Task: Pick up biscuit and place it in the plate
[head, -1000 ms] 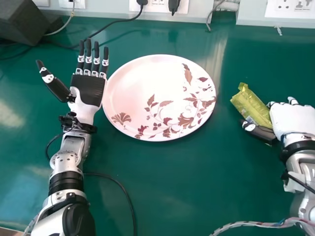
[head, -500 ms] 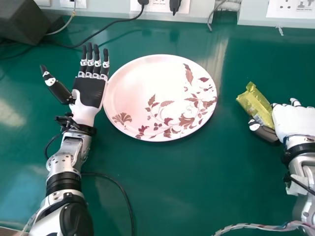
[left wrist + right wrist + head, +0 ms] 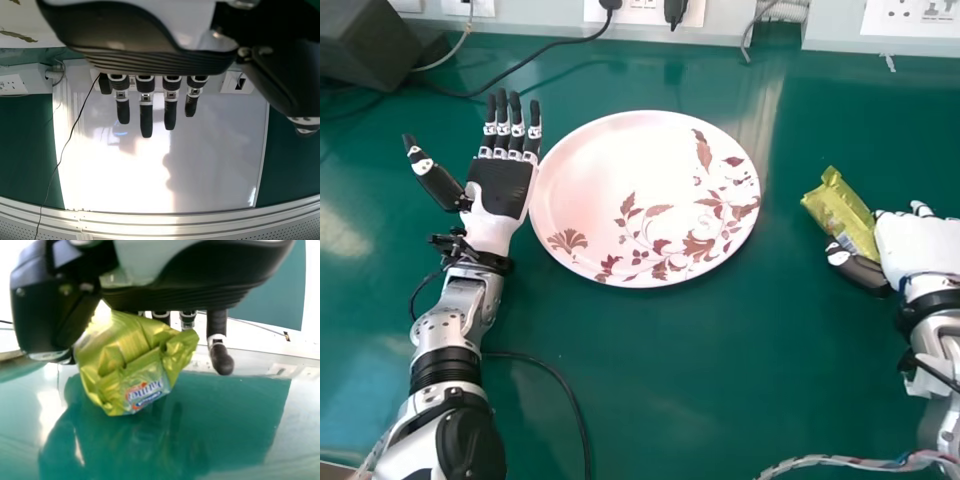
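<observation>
One plate (image 3: 620, 170) sits toward the surface's (image 3: 660, 380) far edge, the open left hand (image 3: 502, 190) beside its left rim, the right hand (image 3: 918, 245) gripping the biscuit packet (image 3: 842, 218) farther right.

The biscuit packet (image 3: 842, 217), shiny yellow-green with a pale printed patch, is creased and crumpled; it is held slantwise between the right hand's (image 3: 918, 248) thumb and fingers (image 3: 188, 320), its free end angled toward the far left; it is to the right of the plate (image 3: 620, 190), well apart; the plate, round and pale pink with reddish-brown leaves and flowers, lies face up on the counter (image 3: 670, 400).
</observation>
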Controlling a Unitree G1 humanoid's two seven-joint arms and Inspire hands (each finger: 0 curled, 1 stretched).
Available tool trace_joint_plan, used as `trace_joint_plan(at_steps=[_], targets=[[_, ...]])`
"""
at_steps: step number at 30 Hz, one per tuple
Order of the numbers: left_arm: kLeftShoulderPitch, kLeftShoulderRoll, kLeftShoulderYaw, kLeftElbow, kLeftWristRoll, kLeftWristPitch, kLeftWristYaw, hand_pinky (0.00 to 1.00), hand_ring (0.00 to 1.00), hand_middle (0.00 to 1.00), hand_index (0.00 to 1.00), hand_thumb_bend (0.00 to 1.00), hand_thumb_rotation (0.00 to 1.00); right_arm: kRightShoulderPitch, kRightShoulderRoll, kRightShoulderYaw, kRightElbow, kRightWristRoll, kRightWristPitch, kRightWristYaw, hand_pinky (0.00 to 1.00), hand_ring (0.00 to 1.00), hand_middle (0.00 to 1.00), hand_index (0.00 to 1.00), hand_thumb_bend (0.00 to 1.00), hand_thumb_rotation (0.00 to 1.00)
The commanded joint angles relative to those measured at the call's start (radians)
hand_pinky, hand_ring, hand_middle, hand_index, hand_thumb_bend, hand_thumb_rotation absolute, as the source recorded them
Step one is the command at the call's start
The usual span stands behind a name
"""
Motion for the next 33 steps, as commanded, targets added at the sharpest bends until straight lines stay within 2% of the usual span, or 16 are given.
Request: trace_joint_plan(at_steps=[1,3,5,8,11,19,27,33], targets=[[0.001,0.012,-0.01,0.003,0.017,-0.01,-0.017,0.93,0.84,0.92,0.99,1.0,0.4,0.009,0.004,-0.015,-0.017,0.0,0.009,0.021,0.11,0.44,0.46,0.51,0.5,0.0],[0.004,0.006,-0.012,-0.007,0.022,-0.018,-0.018,0.94,0.84,0.92,0.99,1.0,0.4,0.005,0.003,-0.022,-0.028,-0.001,0.01,0.032,0.1,0.44,0.42,0.51,0.5,0.0],[0.004,0.004,-0.011,-0.009,0.028,-0.023,-0.022,0.94,0.85,0.92,1.0,1.0,0.4,0.0,0.003,-0.03,-0.04,-0.001,0.011,0.045,0.1,0.35,0.43,0.52,0.49,0.0],[0.005,0.004,-0.009,-0.007,0.036,-0.029,-0.02,0.97,0.85,0.93,1.0,1.0,0.4,-0.009,0.002,-0.04,-0.059,-0.017,0.015,0.07,0.11,0.33,0.44,0.52,0.49,0.0],[0.001,0.015,-0.011,0.017,0.045,-0.031,-0.033,0.96,0.86,0.92,1.0,1.0,0.42,-0.022,0.0,-0.05,-0.082,-0.037,0.019,0.108,0.12,0.33,0.44,0.52,0.49,0.0],[-0.005,0.019,-0.02,0.038,0.079,-0.056,-0.058,0.84,0.84,0.92,1.0,1.0,0.43,-0.048,0.01,-0.092,-0.149,-0.049,0.015,0.167,0.13,0.35,0.45,0.51,0.5,0.0],[-0.027,0.032,-0.017,0.094,0.105,-0.082,-0.084,0.87,0.85,0.93,1.0,1.0,0.45,-0.076,0.018,-0.117,-0.215,-0.064,0.009,0.236,0.14,0.36,0.46,0.5,0.5,0.0],[-0.035,0.033,-0.016,0.117,0.121,-0.101,-0.092,0.86,0.85,0.93,1.0,1.0,0.46,-0.109,0.037,-0.133,-0.266,-0.078,0.003,0.274,0.14,0.36,0.47,0.5,0.5,0.0]])
